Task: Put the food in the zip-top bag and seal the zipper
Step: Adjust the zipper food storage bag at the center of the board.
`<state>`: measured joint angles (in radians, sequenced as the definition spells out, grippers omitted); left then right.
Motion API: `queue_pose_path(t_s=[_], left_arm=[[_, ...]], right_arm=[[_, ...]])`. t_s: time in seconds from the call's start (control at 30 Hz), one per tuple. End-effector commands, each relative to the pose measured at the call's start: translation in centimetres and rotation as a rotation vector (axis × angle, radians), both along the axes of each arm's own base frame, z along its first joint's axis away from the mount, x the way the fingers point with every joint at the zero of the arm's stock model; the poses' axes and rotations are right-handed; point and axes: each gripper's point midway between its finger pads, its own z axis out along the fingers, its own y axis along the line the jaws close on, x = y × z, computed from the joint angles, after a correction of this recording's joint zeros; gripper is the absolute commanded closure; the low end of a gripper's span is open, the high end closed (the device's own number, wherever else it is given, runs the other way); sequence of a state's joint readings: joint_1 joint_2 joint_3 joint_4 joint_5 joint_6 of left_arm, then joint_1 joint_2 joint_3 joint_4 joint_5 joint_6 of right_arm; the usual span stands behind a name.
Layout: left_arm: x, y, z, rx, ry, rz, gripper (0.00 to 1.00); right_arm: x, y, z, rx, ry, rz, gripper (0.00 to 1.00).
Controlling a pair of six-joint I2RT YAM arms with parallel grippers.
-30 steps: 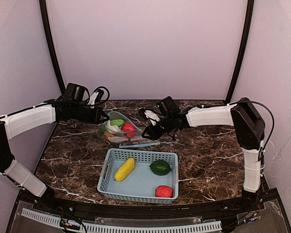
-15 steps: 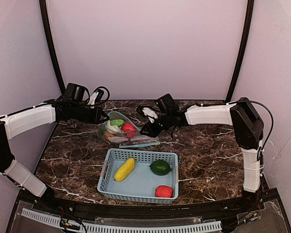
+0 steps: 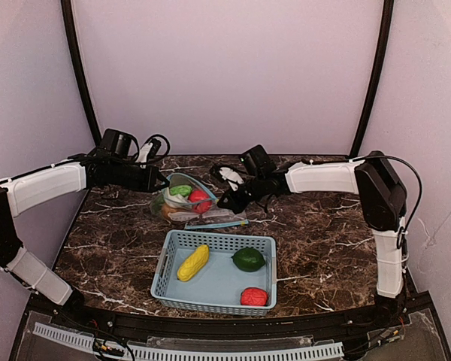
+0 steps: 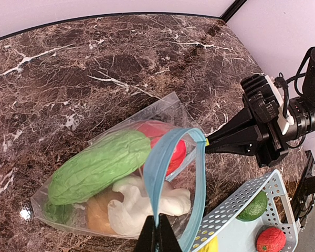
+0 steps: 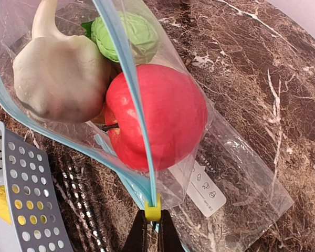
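A clear zip-top bag [image 3: 182, 203] with a blue zipper rim lies behind the basket, mouth open. Inside it are a green pod [image 4: 97, 165], a red apple [image 5: 157, 115], a white garlic bulb and a brown potato [image 4: 97, 215]. My left gripper [image 4: 157, 231] is shut on the blue rim at the bag's left end. My right gripper [image 5: 152, 228] is shut on the yellow zipper slider [image 5: 153, 212] at the right end. Yellow corn [image 3: 193, 262], a dark green round fruit [image 3: 249, 259] and a small red fruit [image 3: 254, 296] lie in the light blue basket [image 3: 218, 242].
The basket sits at the near middle of the dark marble table [image 3: 323, 233], just in front of the bag. Pale walls and two black posts [image 3: 81, 75] close the back. Both arms reach in over the far half of the table.
My right gripper has moved slightly left and back, toward the bag, and just shut on the slider. The left arm and the basket's contents have not moved.
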<state>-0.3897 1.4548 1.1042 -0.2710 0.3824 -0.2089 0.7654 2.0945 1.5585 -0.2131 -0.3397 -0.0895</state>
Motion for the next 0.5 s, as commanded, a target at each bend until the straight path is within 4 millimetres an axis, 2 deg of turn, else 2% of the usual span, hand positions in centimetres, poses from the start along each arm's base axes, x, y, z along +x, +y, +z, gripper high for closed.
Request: queue_pose_path(t_s=[0.0, 0.1, 0.23, 0.37, 0.47], left_arm=[[-0.1, 0.3, 0.4, 0.009, -0.009, -0.005, 0.99], [0.0, 0.6, 0.6, 0.021, -0.023, 0.006, 0.99], [0.6, 1.2, 2.2, 0.03, -0.072, 0.025, 0.99], [1.2, 1.3, 5.3, 0.032, -0.143, 0.031, 0.99], [1.2, 0.9, 7.9, -0.006, -0.164, 0.02, 0.99]], right_arm=[[0.1, 0.4, 1.4, 0.032, -0.011, 0.007, 1.0], [0.0, 0.2, 3.5, 0.049, -0.039, 0.008, 1.0], [-0.6, -0.6, 7.0, 0.04, -0.085, 0.02, 1.0], [-2.3, -1.8, 10.7, 0.002, -0.13, 0.041, 1.0], [-4.7, -2.5, 13.8, -0.007, -0.16, 0.076, 1.0]])
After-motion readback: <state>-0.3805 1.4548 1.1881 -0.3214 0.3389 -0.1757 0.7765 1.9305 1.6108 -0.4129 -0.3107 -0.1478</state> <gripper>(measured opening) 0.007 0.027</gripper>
